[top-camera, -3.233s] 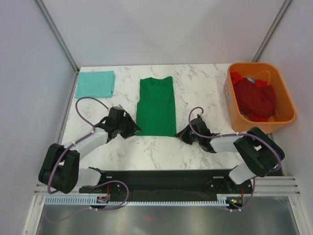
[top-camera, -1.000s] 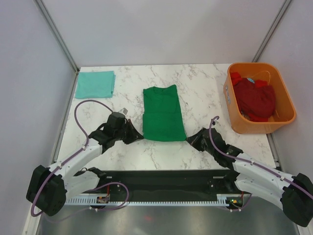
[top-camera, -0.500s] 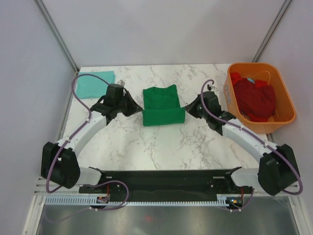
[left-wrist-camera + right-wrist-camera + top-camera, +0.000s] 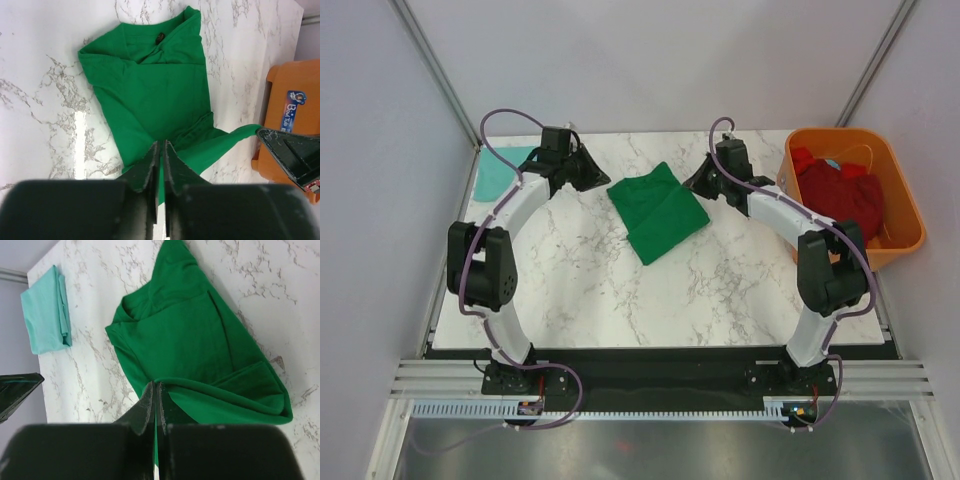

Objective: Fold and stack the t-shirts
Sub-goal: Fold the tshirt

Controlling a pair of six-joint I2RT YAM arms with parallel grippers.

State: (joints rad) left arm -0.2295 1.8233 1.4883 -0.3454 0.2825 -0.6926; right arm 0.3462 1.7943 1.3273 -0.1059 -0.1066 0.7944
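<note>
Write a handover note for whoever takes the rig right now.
Grippers: the left gripper is empty and the right gripper is shut on an edge of the green shirt.
Green shirt: mid-table, skewed, partly folded.
Teal shirt: folded, far left corner of the table.
Red shirts: heaped in the orange tub.
Done: teal folded.
Left: finish the green fold, stack it, then probably fold and stack the reds.
</note>
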